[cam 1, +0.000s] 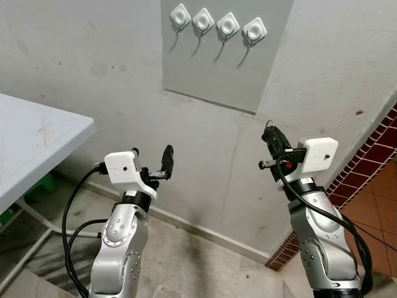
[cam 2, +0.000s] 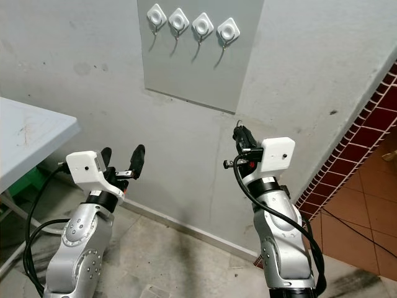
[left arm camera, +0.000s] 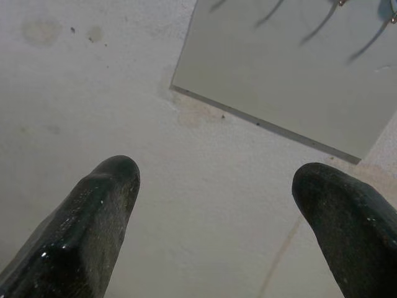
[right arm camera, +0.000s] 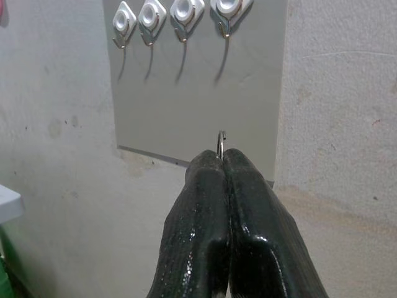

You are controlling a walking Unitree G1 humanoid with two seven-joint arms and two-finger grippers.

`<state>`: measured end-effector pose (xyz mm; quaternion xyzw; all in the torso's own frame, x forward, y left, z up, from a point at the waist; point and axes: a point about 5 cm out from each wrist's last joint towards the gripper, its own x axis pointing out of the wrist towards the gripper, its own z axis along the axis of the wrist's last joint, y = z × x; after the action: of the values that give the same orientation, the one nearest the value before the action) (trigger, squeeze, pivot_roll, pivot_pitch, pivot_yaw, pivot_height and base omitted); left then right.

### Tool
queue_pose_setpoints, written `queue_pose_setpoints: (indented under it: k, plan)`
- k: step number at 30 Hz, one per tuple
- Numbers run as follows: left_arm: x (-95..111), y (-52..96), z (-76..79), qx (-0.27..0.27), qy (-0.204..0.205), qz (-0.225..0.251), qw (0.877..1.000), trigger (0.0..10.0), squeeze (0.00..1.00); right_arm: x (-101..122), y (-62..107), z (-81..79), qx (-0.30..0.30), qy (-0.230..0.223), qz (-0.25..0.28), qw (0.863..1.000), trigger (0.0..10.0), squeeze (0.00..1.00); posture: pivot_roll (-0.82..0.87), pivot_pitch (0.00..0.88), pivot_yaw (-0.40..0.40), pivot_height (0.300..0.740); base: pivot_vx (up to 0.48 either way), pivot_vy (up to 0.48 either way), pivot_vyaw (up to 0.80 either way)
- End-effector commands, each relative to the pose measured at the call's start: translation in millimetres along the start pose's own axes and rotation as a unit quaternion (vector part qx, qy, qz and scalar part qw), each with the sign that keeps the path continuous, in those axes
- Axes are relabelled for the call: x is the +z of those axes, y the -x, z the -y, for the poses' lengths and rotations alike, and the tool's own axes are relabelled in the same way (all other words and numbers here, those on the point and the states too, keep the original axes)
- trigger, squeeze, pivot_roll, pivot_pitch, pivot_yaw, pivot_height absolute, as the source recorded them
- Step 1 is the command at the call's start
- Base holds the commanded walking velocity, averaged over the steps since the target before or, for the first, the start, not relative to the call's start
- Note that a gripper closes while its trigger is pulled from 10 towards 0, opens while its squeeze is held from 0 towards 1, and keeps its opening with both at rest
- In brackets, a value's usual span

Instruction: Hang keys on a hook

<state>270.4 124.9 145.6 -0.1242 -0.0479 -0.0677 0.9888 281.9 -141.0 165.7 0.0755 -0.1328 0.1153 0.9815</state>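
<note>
Right gripper [right arm camera: 222, 162] jaws pinch key ring [right arm camera: 220, 144], below grey panel [right arm camera: 198, 93] with four hooks [right arm camera: 180, 15].

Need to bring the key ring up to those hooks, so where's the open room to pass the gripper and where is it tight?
Open: bare wall between the left gripper and right gripper, and the lower panel under the hooks. Tight: the four hooks sit close together. The right gripper pinches the key ring.

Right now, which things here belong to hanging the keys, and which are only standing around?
For the job:
- key ring, pinched in the right gripper
- four wall hooks on the grey panel

Not part of it:
- left gripper, open, idle
- white table
- red tiles
</note>
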Motion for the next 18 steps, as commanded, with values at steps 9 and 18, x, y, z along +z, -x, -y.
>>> queue_pose_setpoints:
  k: [9,18]
  plan:
    - [8.0,-6.7,-1.4,-0.021,-0.015,-0.003,1.000,10.0,0.00,-1.5,-1.0,3.8,-0.027,-0.007,0.012,1.000,10.0,0.00,0.03,0.000,-0.007,0.740,0.000,0.000,0.00]
    - [13.9,-9.6,-1.3,-0.024,-0.010,0.011,1.000,10.0,0.00,2.2,-4.6,1.3,-0.015,-0.004,0.022,1.000,10.0,0.00,0.03,0.000,-0.010,0.740,0.095,0.000,0.00]
